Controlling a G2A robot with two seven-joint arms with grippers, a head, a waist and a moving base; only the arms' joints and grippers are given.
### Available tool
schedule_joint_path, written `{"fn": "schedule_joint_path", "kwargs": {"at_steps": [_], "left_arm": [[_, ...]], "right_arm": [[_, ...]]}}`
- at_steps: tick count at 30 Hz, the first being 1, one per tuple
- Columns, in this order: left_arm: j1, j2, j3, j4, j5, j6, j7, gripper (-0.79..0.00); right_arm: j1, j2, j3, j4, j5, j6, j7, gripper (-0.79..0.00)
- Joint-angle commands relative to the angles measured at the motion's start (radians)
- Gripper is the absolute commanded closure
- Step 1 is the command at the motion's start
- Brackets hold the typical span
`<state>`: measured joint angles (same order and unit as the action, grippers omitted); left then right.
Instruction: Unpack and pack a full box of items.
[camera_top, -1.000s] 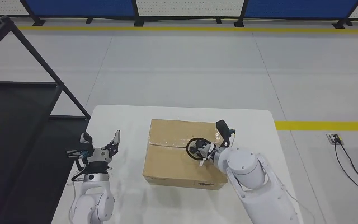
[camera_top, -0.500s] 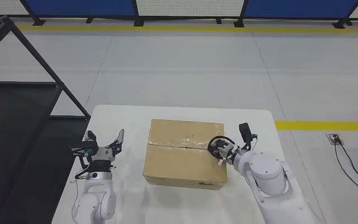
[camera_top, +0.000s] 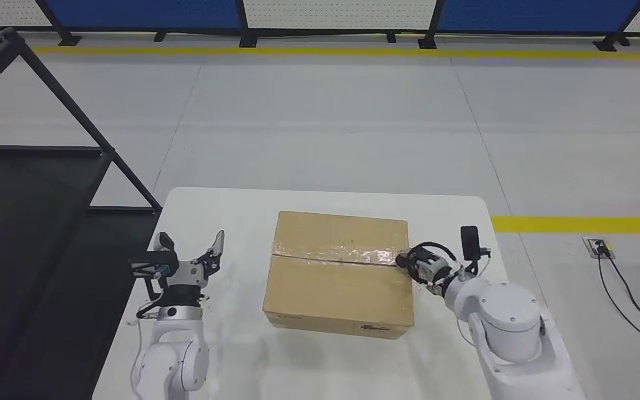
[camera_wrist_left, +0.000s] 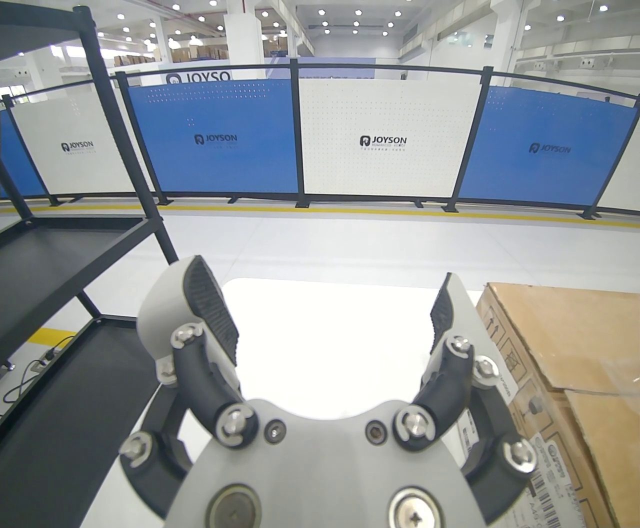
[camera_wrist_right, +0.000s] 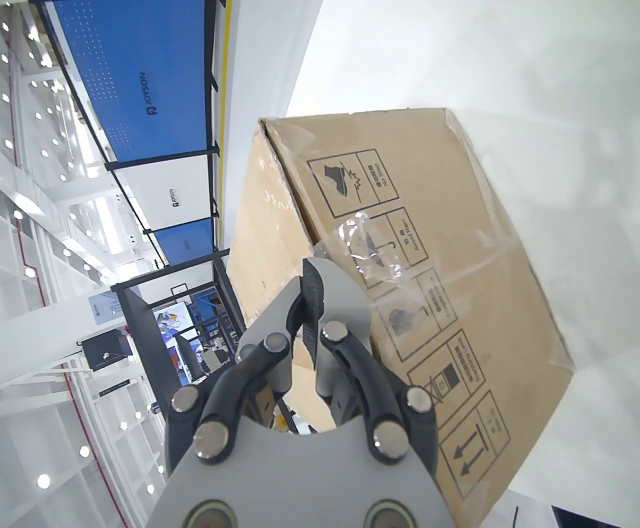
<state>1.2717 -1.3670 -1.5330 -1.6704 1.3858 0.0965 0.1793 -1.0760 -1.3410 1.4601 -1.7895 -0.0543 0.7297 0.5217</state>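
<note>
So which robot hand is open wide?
The left gripper: it is spread wide, beside the box and not touching it. The right gripper is pinched shut at the box's taped end.

Left gripper (camera_top: 190, 247) sits at 8 o'clock in the top view, pointing toward 12, fingers (camera_wrist_left: 210, 305) spread wide. Right gripper (camera_top: 409, 263) sits at 4 o'clock, pointing toward 9, pads (camera_wrist_right: 313, 297) pressed together.

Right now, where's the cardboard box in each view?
Top view: cardboard box at the centre of the white table, between the arms.
Left wrist view: beside the open left gripper.
Right wrist view: printed end facing the shut right gripper.
Shared landmark: blue and white fence beyond the table.
</note>
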Motion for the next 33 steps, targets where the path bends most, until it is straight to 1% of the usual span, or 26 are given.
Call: {"fn": "schedule_joint_path", "kwargs": {"at_steps": [1,9,18,33], "left_arm": [[0.000,0.000,0.001,0.000,0.001,-0.001,-0.001,-0.785],[0.000,0.000,0.000,0.004,0.004,0.004,0.001,-0.785],[0.000,0.001,0.000,0.004,0.002,0.005,0.006,-0.785],[0.009,0.003,-0.009,0.001,0.001,0.001,0.005,-0.785]], "right_arm": [[-0.009,0.000,0.013,0.000,0.024,-0.011,-0.015,0.000],[-0.031,-0.001,0.058,0.027,0.123,-0.052,-0.080,0.000],[-0.047,0.003,0.065,0.038,0.149,-0.057,-0.119,0.000],[-0.052,0.014,0.041,0.052,0.169,-0.080,-0.102,0.000]]}}
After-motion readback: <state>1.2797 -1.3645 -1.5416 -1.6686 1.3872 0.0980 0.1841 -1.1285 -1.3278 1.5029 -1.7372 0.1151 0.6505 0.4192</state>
